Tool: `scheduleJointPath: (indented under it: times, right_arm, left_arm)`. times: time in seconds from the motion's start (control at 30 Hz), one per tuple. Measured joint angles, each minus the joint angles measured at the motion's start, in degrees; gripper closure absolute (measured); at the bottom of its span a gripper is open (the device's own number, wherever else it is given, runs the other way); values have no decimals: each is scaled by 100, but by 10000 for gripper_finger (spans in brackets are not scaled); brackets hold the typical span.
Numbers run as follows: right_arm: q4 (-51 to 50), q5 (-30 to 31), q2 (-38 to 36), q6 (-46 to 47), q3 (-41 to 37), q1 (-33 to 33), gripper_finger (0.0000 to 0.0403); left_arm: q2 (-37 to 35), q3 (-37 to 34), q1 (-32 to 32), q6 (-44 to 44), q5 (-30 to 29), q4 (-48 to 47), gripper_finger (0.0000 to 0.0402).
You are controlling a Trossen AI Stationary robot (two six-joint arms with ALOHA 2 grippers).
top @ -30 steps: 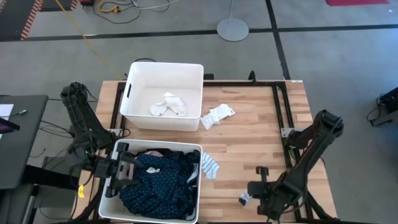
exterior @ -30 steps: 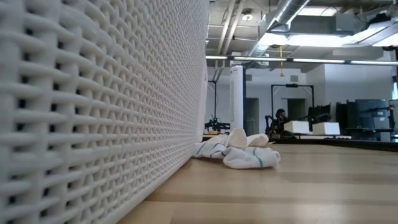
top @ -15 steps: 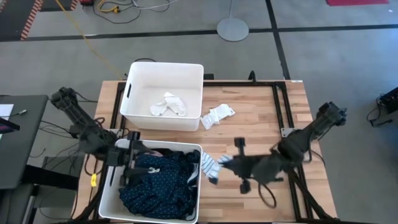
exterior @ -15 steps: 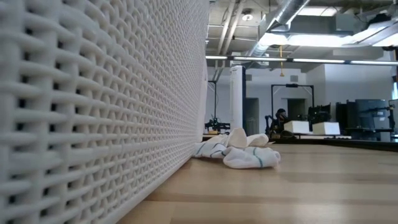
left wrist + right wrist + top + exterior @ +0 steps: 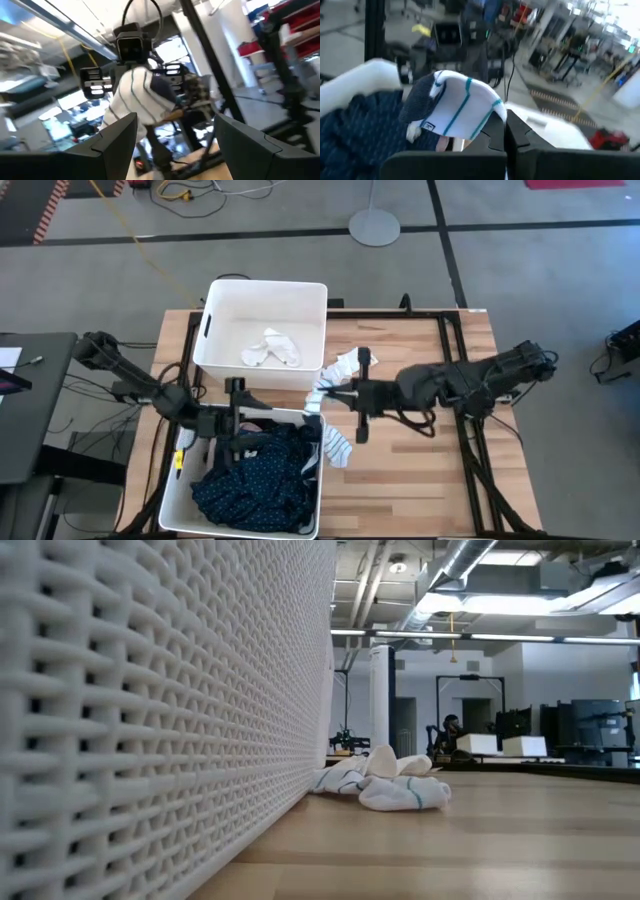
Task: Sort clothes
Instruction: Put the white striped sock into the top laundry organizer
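Right pincer (image 5: 322, 392) clamps sock (image 5: 454, 111) over navy-clothes bin (image 5: 170, 492).

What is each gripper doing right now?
Left gripper: open, empty, above the dark blue clothes bin.
Right gripper: shut on a white teal-striped sock.

I count two white bins (image 5: 215, 300), two arms (image 5: 130, 375), and at least five separate socks (image 5: 270, 348).
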Motion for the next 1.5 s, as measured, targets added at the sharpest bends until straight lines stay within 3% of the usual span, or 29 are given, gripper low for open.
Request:
scheduleJointPath:
  times: [0.27,0.37,0.5,1.03,1.3,1.4,1.5]
  right_arm:
    - [872,-745,101,-296,10,-237,403]
    - [1042,-783,276,-307,11,-360,403]
    - [1069,-788,416,-361,2,-387,403]
    - [1129,-785,632,-456,4,-308,403]
    - [1090,-798,632,-452,4,-141,403]
    - [1083,-801,632,-427,4,-105,403]
    - [1066,-801,632,-406,4,-93,403]
  left_arm:
    - [581,9,608,388,153,1183,143]
    - [809,157,864,91,520,1191,143]
    - [1047,316,1005,-54,593,1180,143]
    - [1413,632,1200,-161,-158,1160,143]
    - [1413,629,1203,-264,156,1069,144]
    - [1413,629,1205,-270,336,918,165]
    - [1413,629,1200,-336,390,761,219]
